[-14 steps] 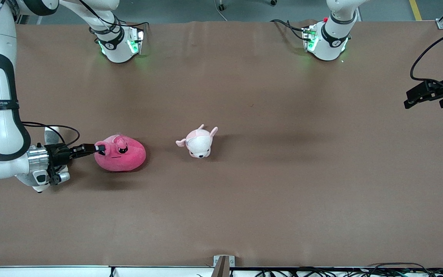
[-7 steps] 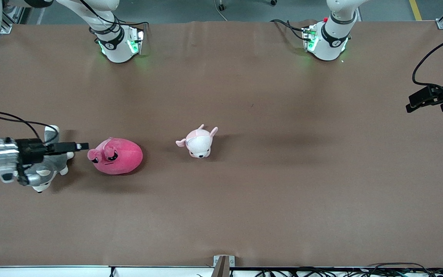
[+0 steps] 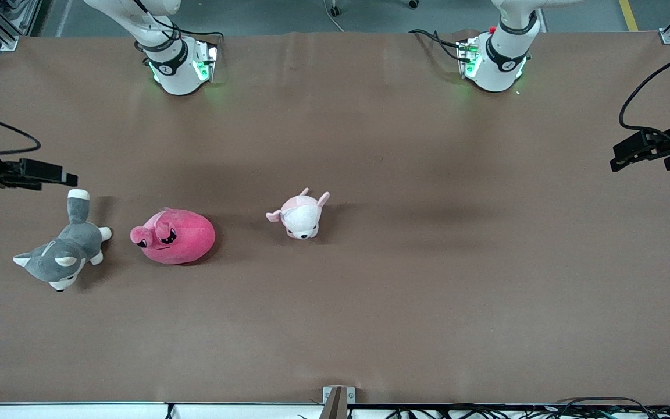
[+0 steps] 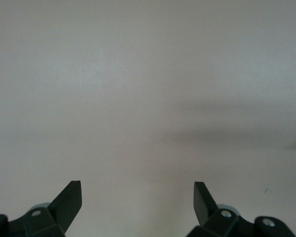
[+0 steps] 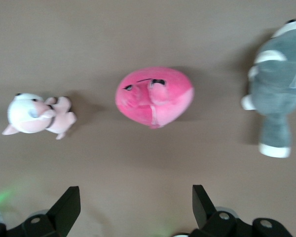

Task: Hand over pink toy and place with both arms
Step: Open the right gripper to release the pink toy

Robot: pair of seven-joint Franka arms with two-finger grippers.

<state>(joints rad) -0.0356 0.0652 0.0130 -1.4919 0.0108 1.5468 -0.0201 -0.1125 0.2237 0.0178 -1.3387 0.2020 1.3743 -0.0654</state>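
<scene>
We see three plush toys lying on the brown table [image 3: 370, 302], with both grippers up in the air and holding nothing.

The table carries the pink toy [image 3: 175, 236] toward the right arm's end, lying free with nothing touching it. Just beside it, closer still to that end, lies the grey husky [image 3: 59, 256], and toward the table's middle sits the small pale pink-and-white animal [image 3: 300, 214], apart from the pink toy. The right gripper [image 3: 61, 174] hangs over the table's edge above the husky's tail, its fingers [image 5: 64, 210] spread apart and empty. The left gripper [image 3: 623, 158] waits over the left arm's end of the table, well apart from every toy, its fingers [image 4: 69, 197] likewise spread wide over bare tabletop.
</scene>
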